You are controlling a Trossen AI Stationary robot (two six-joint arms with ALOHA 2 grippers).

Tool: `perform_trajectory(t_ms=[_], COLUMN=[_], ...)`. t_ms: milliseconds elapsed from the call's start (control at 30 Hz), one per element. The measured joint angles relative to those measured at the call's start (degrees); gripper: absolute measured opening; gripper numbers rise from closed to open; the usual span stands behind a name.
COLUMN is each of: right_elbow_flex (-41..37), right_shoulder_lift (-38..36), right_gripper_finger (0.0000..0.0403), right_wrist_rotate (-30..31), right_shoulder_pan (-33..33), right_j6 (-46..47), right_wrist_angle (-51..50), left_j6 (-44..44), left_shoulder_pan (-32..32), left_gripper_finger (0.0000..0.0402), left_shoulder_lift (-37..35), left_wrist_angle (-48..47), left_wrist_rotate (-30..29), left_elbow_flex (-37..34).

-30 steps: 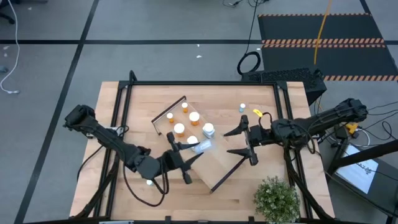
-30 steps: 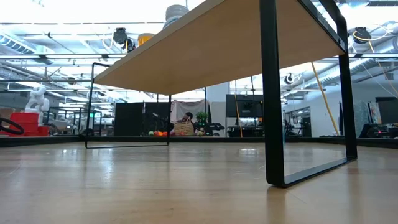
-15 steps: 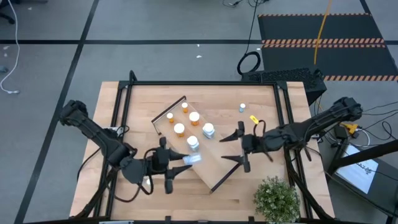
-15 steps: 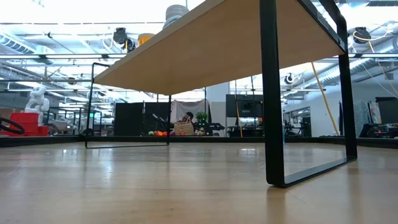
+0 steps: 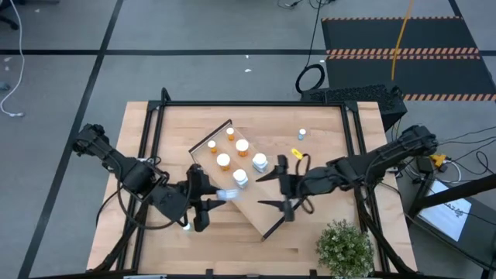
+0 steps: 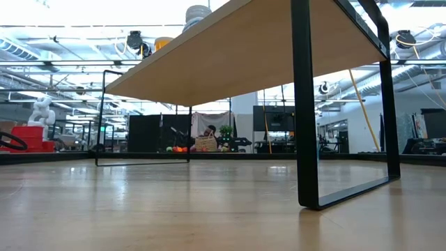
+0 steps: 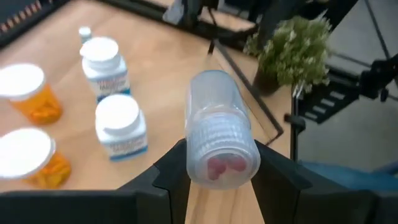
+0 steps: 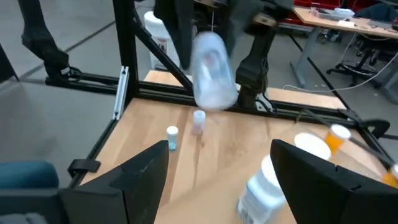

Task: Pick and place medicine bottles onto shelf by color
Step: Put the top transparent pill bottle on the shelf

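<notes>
The left gripper [image 5: 219,194] is clamped on a clear bottle [image 7: 217,127], its fingers part-closed on either side of the ribbed neck, holding it lying sideways just off the near-left edge of the shelf [image 5: 267,208]. Carrying it on its side like that looks like a way to pass it to the right gripper.

On the shelf, the orange bottles [image 5: 242,146] cluster toward the far-left end, and two pale white-capped bottles [image 5: 260,162] stand next along the board. So the clear one probably belongs beside that pale pair, keeping the colours apart.

The right gripper [image 5: 271,190] hangs over the middle of the shelf with its fingers spread wide and nothing between them, pointed toward the carried bottle. I'd guess it is waiting to steady or receive it, though that is hard to judge from here.

One small white-capped bottle [image 5: 301,135] stands on the table beyond the shelf, not yet sorted.
</notes>
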Motion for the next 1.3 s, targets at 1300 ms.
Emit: perform_trajectory(t_ms=[1300], right_elbow_flex=[18.12], right_shoulder_lift=[21.97], right_gripper_finger=[0.0262], right_wrist_rotate=[-12.54], right_shoulder_pan=[-6.60], right_j6=[-6.96], right_wrist_angle=[0.15], left_j6=[-10.59], left_shoulder_pan=[2.75], left_gripper_finger=[0.0149], left_shoulder_lift=[0.77], left_wrist_angle=[-7.98], left_wrist_rotate=[9.28], left_elbow_flex=[0.28])
